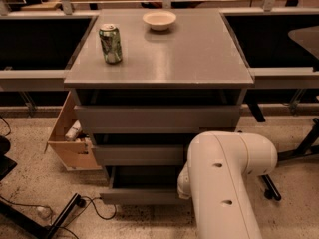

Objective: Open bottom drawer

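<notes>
Bottom drawer (139, 197) stands partly pulled out. The gripper is mostly hidden behind the white arm (224, 183), probably at the drawer's right end; its grasp cannot be told.

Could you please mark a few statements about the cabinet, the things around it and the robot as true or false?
1. A green can stands upright on the cabinet top. True.
2. The white bowl lies on the floor. False: it sits on the cabinet top, behind and to the right of the can.
3. The bottom drawer is pulled partly out, its dark inside showing. True.
4. The gripper hangs in plain view above the can. False: the gripper is mostly hidden behind the white arm, in front of the lower drawers' right side.
5. A brown box stands left of the cabinet. True.
</notes>
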You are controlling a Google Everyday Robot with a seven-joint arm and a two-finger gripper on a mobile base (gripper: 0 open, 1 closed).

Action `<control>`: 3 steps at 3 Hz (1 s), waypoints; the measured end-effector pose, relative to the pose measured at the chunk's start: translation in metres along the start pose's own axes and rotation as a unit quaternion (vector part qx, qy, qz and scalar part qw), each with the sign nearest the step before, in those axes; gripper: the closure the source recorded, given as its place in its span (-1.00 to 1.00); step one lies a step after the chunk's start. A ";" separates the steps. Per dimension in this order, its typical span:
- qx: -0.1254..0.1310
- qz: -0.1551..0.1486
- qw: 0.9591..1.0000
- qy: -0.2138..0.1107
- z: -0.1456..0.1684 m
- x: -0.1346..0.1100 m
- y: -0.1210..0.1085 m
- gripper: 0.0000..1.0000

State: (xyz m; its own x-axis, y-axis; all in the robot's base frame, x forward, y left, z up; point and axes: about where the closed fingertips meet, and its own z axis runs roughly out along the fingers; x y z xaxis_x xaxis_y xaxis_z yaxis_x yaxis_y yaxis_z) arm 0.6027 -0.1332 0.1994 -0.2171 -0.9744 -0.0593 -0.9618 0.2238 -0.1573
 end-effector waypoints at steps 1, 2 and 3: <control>-0.010 0.019 1.000 0.001 -0.008 0.004 0.010 1.00; -0.033 0.032 0.999 0.007 -0.011 0.019 0.036 1.00; -0.033 0.032 0.999 0.007 -0.012 0.018 0.036 1.00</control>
State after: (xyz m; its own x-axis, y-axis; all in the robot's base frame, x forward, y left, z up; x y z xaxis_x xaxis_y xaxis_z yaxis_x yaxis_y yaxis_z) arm 0.5623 -0.1435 0.2048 -0.2798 -0.9586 -0.0534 -0.9549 0.2836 -0.0875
